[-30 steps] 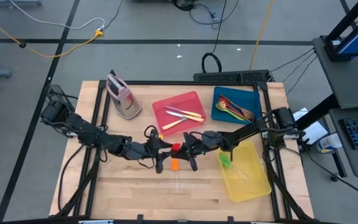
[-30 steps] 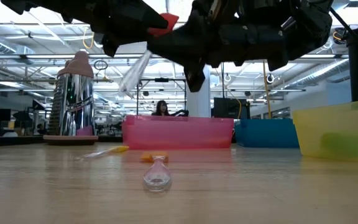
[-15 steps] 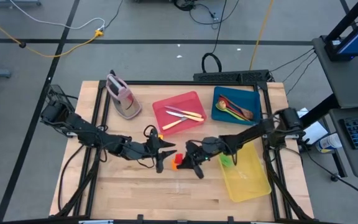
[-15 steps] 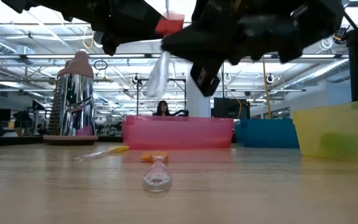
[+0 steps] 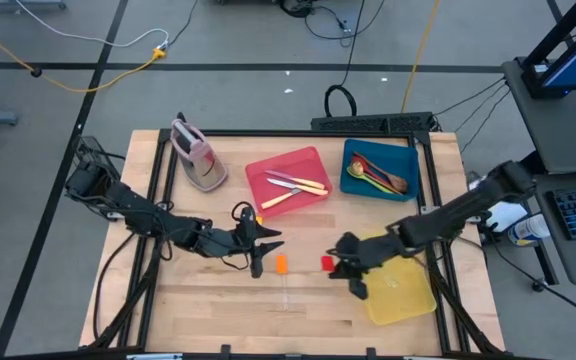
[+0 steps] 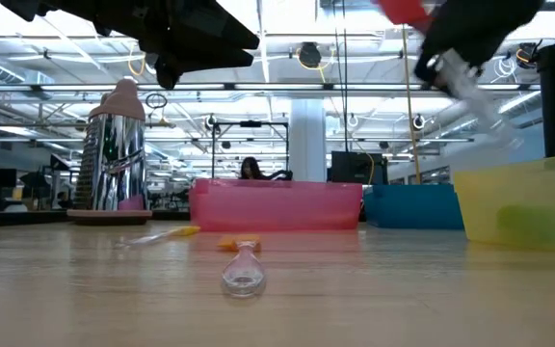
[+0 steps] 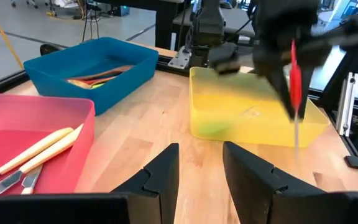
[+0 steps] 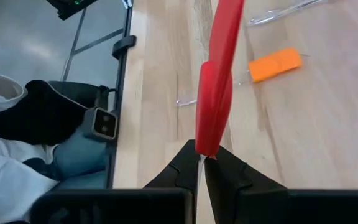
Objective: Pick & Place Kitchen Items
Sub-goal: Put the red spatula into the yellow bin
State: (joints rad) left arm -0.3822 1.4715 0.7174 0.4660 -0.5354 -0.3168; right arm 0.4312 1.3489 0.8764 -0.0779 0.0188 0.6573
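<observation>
My right gripper is shut on a clear-handled utensil with a red head, held above the table just left of the yellow tray. It also shows in the left wrist view. My left gripper is open and empty at the table's middle, its fingers apart. An orange-headed clear utensil lies flat on the table between the two grippers. A yellow-headed one lies farther back. My right gripper pinches the utensil between its two fingers at the base of the red head. The fingers come from the table's right, slanting down. The red head sticks out past the fingertips, and the clear handle slants down, clear of the table.
The red tray holds cream-handled knives. The blue tray holds green and brown spoons. A green piece lies in the yellow tray. The pink-grey stand is at the far left. A seated person is beside the table.
My right gripper has drawn away from my left gripper toward the table's right edge, carrying the red-headed utensil to the yellow tray's left side. The utensil has turned about: its clear handle slanted down one way before and now slants the other way.
</observation>
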